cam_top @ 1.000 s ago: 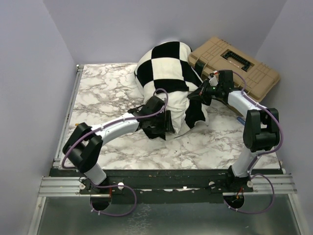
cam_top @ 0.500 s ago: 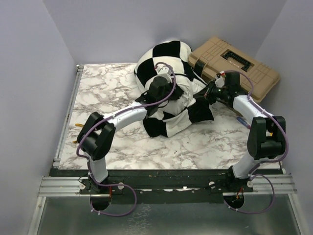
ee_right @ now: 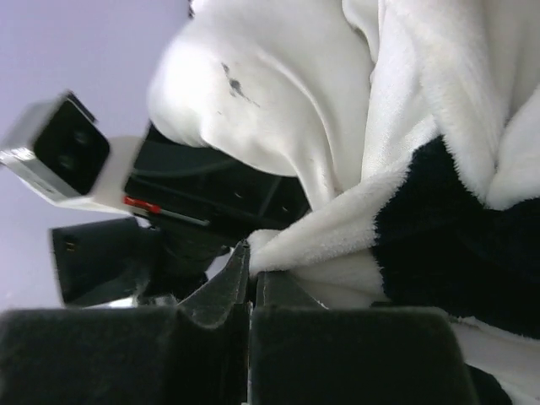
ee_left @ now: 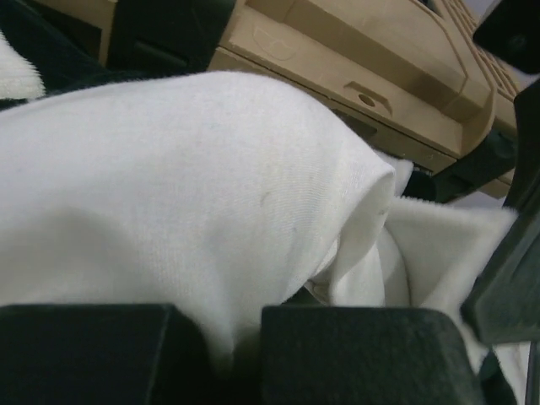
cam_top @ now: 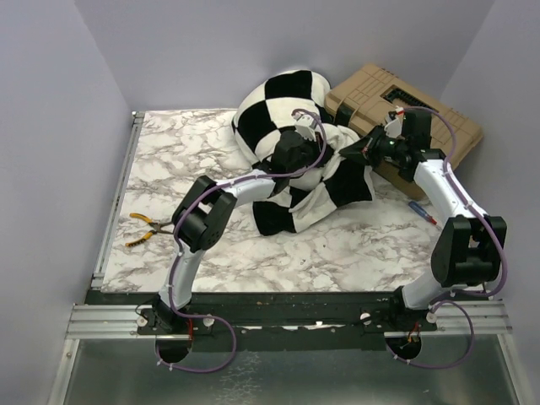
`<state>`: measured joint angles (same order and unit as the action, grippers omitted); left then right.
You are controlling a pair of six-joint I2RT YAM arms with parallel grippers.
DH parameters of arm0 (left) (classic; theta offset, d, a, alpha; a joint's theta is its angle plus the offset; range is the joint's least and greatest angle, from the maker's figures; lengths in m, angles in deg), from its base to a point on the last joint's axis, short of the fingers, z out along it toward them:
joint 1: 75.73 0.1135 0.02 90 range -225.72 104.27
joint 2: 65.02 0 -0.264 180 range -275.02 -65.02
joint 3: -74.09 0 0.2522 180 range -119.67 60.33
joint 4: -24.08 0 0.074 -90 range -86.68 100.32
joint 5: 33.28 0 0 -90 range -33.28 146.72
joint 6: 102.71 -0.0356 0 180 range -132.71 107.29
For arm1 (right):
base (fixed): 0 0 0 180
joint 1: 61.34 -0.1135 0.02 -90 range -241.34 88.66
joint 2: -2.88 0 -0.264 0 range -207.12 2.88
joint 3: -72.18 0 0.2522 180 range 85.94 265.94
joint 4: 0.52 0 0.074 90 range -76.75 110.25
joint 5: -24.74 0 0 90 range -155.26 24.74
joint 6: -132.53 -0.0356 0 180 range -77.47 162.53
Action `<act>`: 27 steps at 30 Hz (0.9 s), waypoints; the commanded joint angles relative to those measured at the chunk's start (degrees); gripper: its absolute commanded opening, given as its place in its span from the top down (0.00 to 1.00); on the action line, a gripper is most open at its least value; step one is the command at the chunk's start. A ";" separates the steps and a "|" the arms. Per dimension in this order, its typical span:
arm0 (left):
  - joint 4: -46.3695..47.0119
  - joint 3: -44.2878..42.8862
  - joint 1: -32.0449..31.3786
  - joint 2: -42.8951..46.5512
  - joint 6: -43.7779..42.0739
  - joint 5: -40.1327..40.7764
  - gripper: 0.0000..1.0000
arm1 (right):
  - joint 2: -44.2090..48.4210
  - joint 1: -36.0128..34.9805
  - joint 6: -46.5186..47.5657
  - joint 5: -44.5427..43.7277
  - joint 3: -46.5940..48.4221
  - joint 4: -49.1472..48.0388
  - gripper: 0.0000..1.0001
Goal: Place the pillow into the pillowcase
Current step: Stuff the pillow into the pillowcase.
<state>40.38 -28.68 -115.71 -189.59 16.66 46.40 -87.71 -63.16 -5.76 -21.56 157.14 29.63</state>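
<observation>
The black-and-white checked pillowcase [cam_top: 283, 101] lies bunched at the back middle of the marble table [cam_top: 186, 160]. My left gripper [cam_top: 310, 157] reaches into its opening. In the left wrist view, smooth white cloth of the pillow [ee_left: 194, 186] dips between its two pads, so my left gripper [ee_left: 232, 337] is shut on the pillow. My right gripper [cam_top: 353, 152] is at the case's right side; in its wrist view my right gripper [ee_right: 251, 270] is shut on the fluffy rim of the pillowcase [ee_right: 337, 228]. The pillow [ee_right: 253, 93] bulges just beyond that rim.
A tan hard case [cam_top: 405, 114] stands at the back right, touching the bedding, and fills the top of the left wrist view as the tan hard case [ee_left: 354, 59]. Yellow-handled pliers [cam_top: 139, 229] lie near the left edge. A small red-and-blue tool [cam_top: 420, 210] lies at the right.
My left arm stretched away from me into the pillowcase's mouth and its gripper shut on the pillow. My right gripper moved back and right, pulling the rim. The pliers came into view.
</observation>
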 commanded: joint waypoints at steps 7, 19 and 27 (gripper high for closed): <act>-7.08 15.25 -6.40 -3.46 -9.68 -15.96 1.00 | 5.09 1.02 -18.79 13.90 5.95 -24.53 1.00; -9.13 31.36 -10.80 11.22 -13.87 -23.79 1.00 | -5.57 0.44 -14.96 12.51 11.11 -21.99 1.00; -20.89 40.18 -11.19 27.55 -14.63 -17.06 1.00 | -19.39 -5.23 8.28 2.41 21.35 15.39 1.00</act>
<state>41.13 6.27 -121.20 -167.21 2.10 36.89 -102.90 -66.53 -9.54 -11.02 170.56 35.94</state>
